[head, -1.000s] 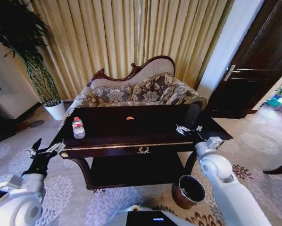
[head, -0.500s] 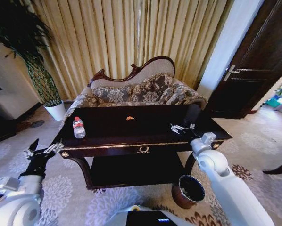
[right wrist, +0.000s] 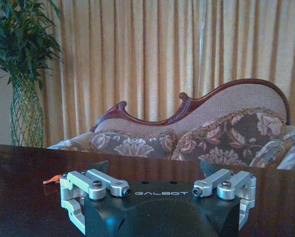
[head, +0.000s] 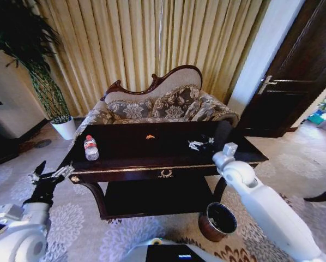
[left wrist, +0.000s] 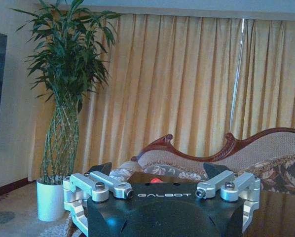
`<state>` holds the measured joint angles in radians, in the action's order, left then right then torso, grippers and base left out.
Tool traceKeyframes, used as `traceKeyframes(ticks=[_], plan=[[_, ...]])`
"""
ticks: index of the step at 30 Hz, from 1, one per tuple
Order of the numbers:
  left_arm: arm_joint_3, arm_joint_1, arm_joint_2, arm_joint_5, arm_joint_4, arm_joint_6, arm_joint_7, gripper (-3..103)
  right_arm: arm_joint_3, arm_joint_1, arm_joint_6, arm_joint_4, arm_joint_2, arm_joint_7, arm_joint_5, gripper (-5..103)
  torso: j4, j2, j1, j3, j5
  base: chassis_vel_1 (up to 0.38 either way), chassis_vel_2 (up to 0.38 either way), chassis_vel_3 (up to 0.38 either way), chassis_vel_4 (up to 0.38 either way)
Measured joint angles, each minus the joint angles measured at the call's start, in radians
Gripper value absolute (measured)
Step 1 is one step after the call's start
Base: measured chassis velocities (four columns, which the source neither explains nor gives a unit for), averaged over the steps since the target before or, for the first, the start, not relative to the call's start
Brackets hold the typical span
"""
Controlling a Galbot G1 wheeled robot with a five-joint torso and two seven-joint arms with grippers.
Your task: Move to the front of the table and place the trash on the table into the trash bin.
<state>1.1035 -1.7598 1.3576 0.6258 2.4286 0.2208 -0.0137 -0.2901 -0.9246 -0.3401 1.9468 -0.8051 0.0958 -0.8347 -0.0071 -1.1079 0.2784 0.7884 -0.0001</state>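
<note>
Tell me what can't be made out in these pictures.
- Trash bin contents, head view: its inside is dark.
- Orange scrap, head view: too small to identify.
- Right gripper fingertips, right wrist view: hidden behind its own body.
- Left gripper fingertips, left wrist view: likewise hidden.

- The long dark-brown glossy wooden surface (head: 168, 155) lies mostly bare between the right tool (head: 200, 144) and the tiny orange scrap (head: 150, 136).
- A clear plastic water bottle (head: 90, 148) stands upright near the left end, well apart from the scrap.
- The carved floral sofa (head: 157, 106) stands behind the far edge.
- The round reddish-brown bin (head: 218, 221) stands open-topped on the carpet by the right leg.
</note>
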Motion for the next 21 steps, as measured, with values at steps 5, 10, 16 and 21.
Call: traceKeyframes(ticks=[5,10,16,21], plan=[[0.0,-0.002,0.007,-0.002,0.0,0.001,0.0,100,0.067,0.071,-0.01,-0.026,0.021,0.0,-0.029,100,0.0,0.0,0.0,0.0,0.0001,0.0,0.0,0.0,0.0],[0.001,-0.004,0.008,-0.002,-0.004,0.001,0.001,100,0.162,0.166,-0.019,-0.068,0.033,0.0,-0.062,100,-0.0002,0.0,0.0,0.0,0.0,0.0,0.0,0.0,0.0],[0.014,-0.011,0.007,-0.001,0.001,0.007,0.001,100,0.288,0.305,-0.027,-0.131,0.039,-0.018,-0.093,100,0.0,0.0,0.0,0.0,0.0,0.0,0.0,0.0,0.0],[0.033,-0.014,0.008,0.009,0.01,0.019,0.001,100,0.368,0.406,-0.031,-0.175,0.038,-0.028,-0.126,100,0.0,0.0,0.0,0.0,-0.0002,0.0,0.0,0.0,0.0]])
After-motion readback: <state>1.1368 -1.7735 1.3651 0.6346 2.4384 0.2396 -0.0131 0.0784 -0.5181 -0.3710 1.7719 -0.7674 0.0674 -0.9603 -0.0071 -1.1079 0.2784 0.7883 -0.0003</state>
